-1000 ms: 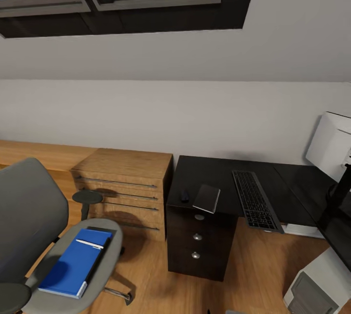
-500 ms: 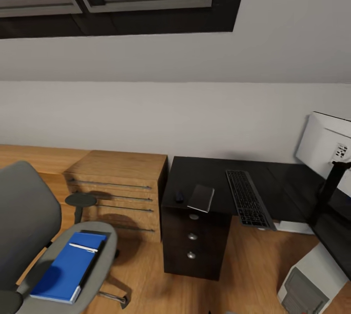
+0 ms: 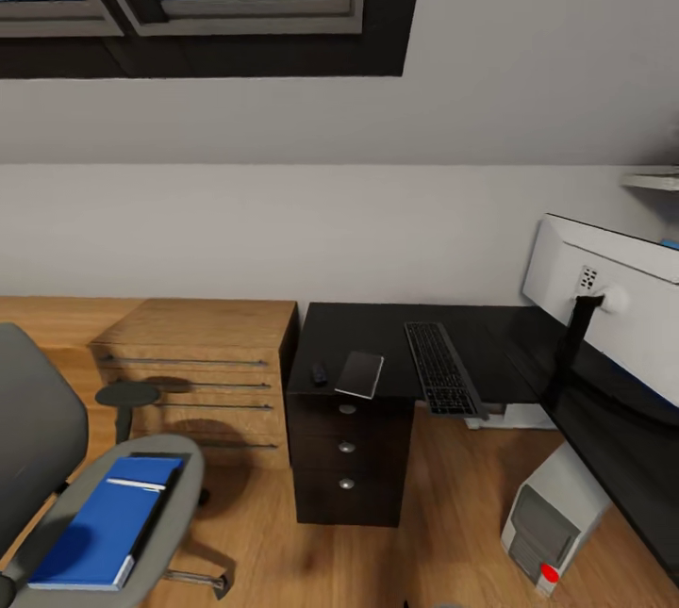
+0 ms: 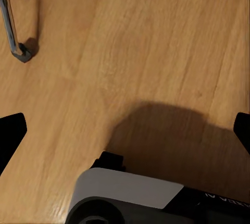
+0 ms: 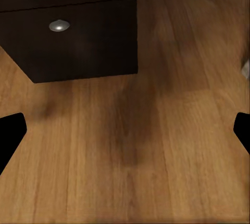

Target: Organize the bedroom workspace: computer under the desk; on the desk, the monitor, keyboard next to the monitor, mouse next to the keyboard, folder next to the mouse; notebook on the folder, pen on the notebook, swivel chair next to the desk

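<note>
Lying flat on the seat of the grey upholstered swivel chair (image 3: pixel 57 457) is the bright blue rectangular folder (image 3: pixel 99 533) with white page edges, and a slim silvery-white pen (image 3: pixel 137 484) rests across its far end. A black armrest pad (image 3: pixel 126 394) stands beside the seat.

The long glossy black table (image 3: pixel 396 349) runs along the grey wall and turns toward the camera at the right. On its end, above the black three-drawer unit (image 3: pixel 347 462), lie a small black mouse (image 3: pixel 319 373) and, just beside it, a thin dark grey notebook (image 3: pixel 360 374) with white edges, tilted slightly. Near that is the slim silver-framed keyboard (image 3: pixel 438 368) with black keys, its near end overhanging the table edge. The wide monitor (image 3: pixel 613 302) shows its white back, on a thin black stand. The light grey tower computer (image 3: pixel 552 518), with a red dot on its front, stands on the light wood plank floor (image 3: pixel 453 533) by the table's right wing. A light wooden dresser (image 3: pixel 198 368) sits against the drawer unit.

In the left wrist view the left fingers (image 4: pixel 11 138) are spread wide apart over bare floor, with chrome chair legs (image 4: pixel 13 26) beyond them. In the right wrist view the right fingers (image 5: pixel 10 133) are likewise wide apart, holding nothing, with the bottom drawer (image 5: pixel 67 36) ahead of them.
</note>
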`<state>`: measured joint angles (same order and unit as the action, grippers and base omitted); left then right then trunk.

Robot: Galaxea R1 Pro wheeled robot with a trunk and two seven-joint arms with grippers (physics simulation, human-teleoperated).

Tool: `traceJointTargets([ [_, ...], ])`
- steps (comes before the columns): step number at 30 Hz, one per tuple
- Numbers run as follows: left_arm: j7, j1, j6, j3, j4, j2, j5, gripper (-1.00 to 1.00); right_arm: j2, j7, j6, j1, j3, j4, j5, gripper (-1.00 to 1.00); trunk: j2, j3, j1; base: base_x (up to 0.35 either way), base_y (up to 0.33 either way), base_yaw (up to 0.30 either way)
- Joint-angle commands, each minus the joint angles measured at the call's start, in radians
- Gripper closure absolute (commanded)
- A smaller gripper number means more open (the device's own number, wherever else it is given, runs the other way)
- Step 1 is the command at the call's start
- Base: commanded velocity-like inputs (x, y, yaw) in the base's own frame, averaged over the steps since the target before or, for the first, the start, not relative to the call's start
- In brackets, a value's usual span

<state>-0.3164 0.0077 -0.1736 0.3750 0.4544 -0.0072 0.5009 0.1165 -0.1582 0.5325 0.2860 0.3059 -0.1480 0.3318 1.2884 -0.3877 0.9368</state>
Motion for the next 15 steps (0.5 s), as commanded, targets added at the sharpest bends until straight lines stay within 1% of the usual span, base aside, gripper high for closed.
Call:
traceJointTargets([
  [1,-0.007,0.000,-0.009,0.008,0.002,0.001,0.011,-1.00,0.000,-0.006,0.003,0.001,0.009,0.001,0.006,-1.00,-0.006,0.003,-0.004,-0.013,0.000,-0.199],
  [8,-0.008,0.000,-0.026,0.008,0.001,0.001,0.014,-1.00,0.000,-0.006,0.003,0.001,0.009,0.001,0.006,-1.00,-0.055,0.033,-0.031,-0.006,0.000,-0.205],
  [15,-0.008,0.000,-0.028,0.007,0.001,0.001,0.014,-1.00,0.000,-0.006,0.003,0.001,0.009,0.001,0.006,-1.00,-0.104,0.060,-0.057,-0.001,0.000,-0.212],
])
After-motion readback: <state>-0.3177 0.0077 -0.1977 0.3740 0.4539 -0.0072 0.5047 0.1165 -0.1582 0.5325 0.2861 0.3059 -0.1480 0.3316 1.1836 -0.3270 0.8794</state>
